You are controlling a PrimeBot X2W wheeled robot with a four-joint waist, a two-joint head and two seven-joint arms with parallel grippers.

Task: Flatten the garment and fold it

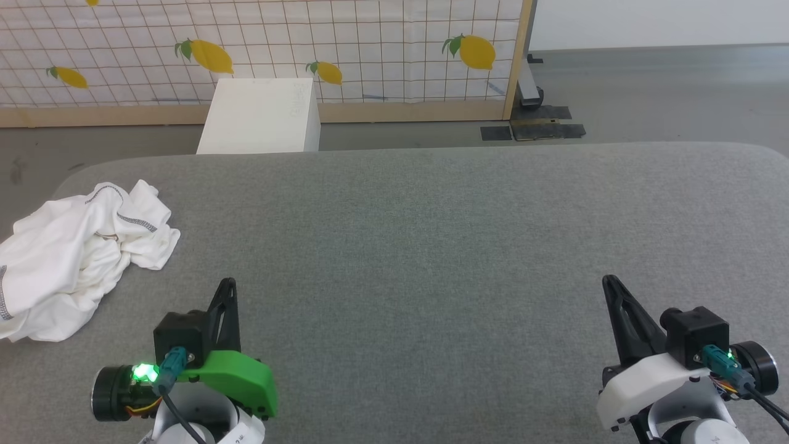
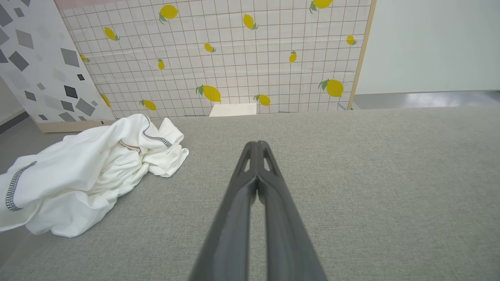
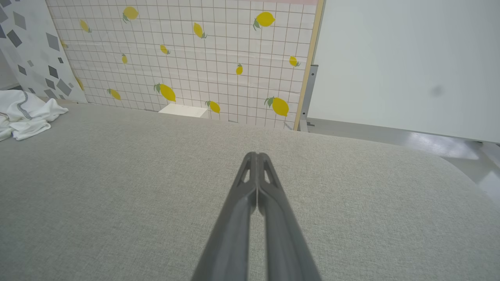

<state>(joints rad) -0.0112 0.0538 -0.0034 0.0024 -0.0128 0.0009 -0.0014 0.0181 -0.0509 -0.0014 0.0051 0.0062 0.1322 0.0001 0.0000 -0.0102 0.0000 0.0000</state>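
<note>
While both arms sit low at the near edge in the head view, the white long-sleeved garment [image 1: 80, 253] of thin smooth fabric, stitched in dark grey zigzag, lies crumpled at the far left of the grey cloth-covered table [image 1: 431, 246]. The left gripper [image 1: 228, 287], under its green cover, is near the heap but not touching it. The right gripper [image 1: 610, 285], under its white cover, is well apart from it. Both are clenched on nothing. The heap's left part reaches the table's rounded edge, so I judge that a careless tug toward that side could send it sliding to the floor. A rigid white box [image 1: 259, 117] stands beyond the table, against the lemon-printed panel [image 1: 370, 43], and plays no part.

From the left wrist view, the left gripper [image 2: 257, 147] has its fingers pressed together over bare table, with the garment [image 2: 90, 171] off to its left. The folds are piled and the collar is buried among them. A pinch there would likely catch several layers at once and lift a bundle instead of a hem or shoulder, which would make flattening harder. Slick fabric may also slip from a shallow grip.

From the right wrist view, the right gripper [image 3: 257, 157] is likewise closed and empty, and the garment [image 3: 27, 113] is far off at the left margin. A long cross-body reach could crowd the left arm.
</note>
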